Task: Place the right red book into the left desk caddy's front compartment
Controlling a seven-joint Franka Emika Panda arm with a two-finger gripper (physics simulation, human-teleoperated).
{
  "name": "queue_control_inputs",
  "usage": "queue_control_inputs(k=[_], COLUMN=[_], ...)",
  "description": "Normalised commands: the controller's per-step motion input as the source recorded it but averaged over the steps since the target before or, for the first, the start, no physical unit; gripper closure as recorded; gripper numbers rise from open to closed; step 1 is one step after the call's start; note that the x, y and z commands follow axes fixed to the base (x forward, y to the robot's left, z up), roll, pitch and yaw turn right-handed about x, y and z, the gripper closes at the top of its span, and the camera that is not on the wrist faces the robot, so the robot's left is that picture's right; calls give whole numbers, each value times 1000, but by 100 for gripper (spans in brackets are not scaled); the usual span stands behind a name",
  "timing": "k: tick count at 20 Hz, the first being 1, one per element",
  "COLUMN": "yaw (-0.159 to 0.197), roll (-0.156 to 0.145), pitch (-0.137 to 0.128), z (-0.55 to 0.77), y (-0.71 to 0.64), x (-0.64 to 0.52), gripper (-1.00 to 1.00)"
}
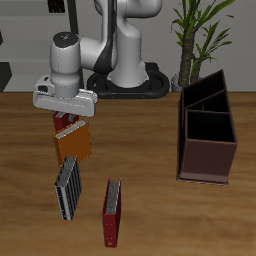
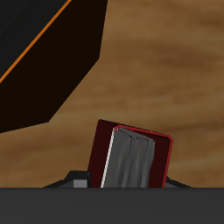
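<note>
Brown wooden table [image 1: 150, 200] with a few books and a box on top. Nearest the front edge, a thin dark-red book [image 1: 112, 212] with grey page edges. Just behind that and a little to the side, a book with grey striped pages [image 1: 68, 188]. Farther back, an orange book [image 1: 73, 146], tilted. Right behind the orange one, the right red book [image 1: 66, 124], small and bright red, sitting straight under the gripper [image 1: 68, 114]. The fingers stand close in on both sides of the small red book, which sits between them. Well apart from the books, across the table, the left desk caddy [image 1: 205, 160], a dark brown box with three compartments. At the very back, the white robot base [image 1: 128, 70] and a green plant [image 1: 200, 30].
</note>
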Motion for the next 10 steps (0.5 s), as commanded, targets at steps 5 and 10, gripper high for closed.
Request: queue_control_inputs(k=[5,10], yaw=[-11,-3], roll=[6,2], pitch=[-27,-27], z=[176,175], y=[80,113], x=[-35,-80], gripper=[100,100])
